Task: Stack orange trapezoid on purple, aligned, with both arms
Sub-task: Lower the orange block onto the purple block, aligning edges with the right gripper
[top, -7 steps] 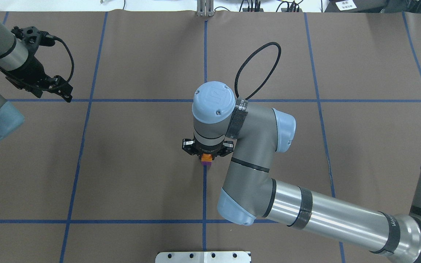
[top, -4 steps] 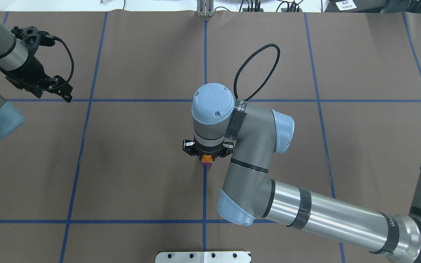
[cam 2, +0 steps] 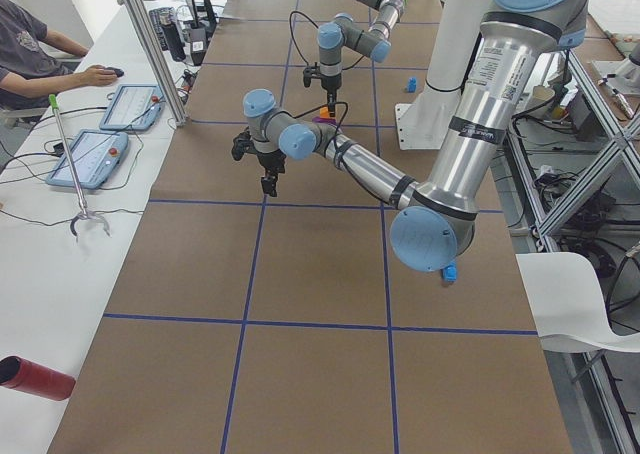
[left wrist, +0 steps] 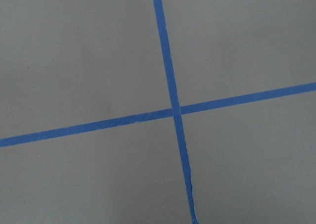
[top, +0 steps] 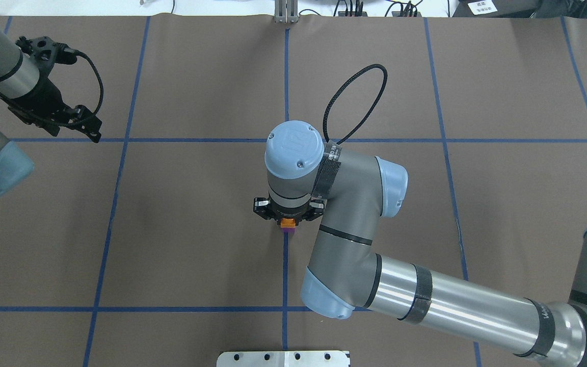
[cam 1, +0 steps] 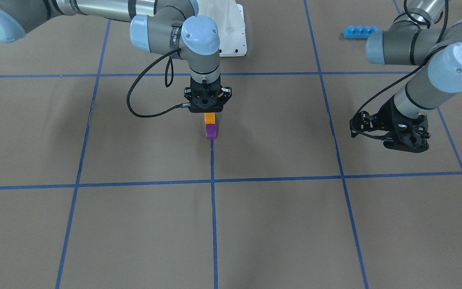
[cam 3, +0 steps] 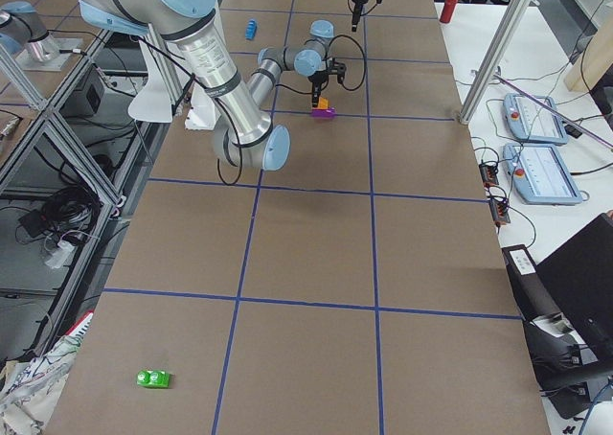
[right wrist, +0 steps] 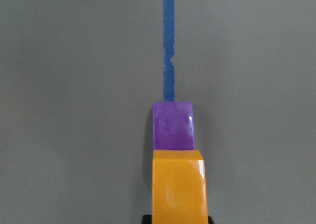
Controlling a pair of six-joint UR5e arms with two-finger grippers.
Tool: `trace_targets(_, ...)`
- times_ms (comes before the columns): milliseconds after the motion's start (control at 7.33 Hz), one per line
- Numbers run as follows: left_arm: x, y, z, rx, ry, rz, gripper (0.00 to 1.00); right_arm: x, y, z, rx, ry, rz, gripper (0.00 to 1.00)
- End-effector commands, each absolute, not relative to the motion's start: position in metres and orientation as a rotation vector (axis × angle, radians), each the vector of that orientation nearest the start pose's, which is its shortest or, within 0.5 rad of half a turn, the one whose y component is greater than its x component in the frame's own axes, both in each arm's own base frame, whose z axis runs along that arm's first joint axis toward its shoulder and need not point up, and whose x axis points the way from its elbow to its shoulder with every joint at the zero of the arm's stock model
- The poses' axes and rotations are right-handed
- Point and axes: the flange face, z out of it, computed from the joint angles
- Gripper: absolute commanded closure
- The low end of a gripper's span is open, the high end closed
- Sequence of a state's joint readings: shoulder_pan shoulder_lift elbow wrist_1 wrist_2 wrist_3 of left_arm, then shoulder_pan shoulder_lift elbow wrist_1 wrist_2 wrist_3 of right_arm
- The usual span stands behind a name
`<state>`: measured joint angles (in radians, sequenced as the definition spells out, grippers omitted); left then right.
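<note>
Overhead exterior view: the right arm (top: 426, 300) is sitting slightly lower than 1.0 s ago, while the purple (top: 288, 230) is staying in place. The right gripper (top: 288, 219) is clamping the orange trapezoid (top: 288, 223) directly above the purple, on a blue tape line (right wrist: 169, 46); contact is not discernible. Both bricks are showing glossy, highlighted plastic against the matte brown table (top: 196, 229). The left gripper (top: 85, 124) is hanging well apart; its finger spacing cannot be told.
</note>
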<state>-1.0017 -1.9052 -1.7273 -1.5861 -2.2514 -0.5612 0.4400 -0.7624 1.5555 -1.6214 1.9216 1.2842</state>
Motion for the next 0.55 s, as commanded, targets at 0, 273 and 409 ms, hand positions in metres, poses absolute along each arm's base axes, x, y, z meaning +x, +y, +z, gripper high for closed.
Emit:
trace_targets(0,0.2692,-0.5518,0.3977,0.055,0.824,0.18,0.0,-0.6095,-0.3949,0.1794,-0.046,-0.801,0.013,1.0)
trace_targets(273,0.2692,-0.5518,0.3977,0.055,0.824,0.18,0.0,-0.6095,-0.3949,0.1794,-0.046,-0.801,0.013,1.0)
trace_targets(409,0.2678,-0.5516,0.3958,0.059,0.824,0.179,0.0,-0.6095,-0.3948,0.1793,-0.047,-0.802,0.011,1.0)
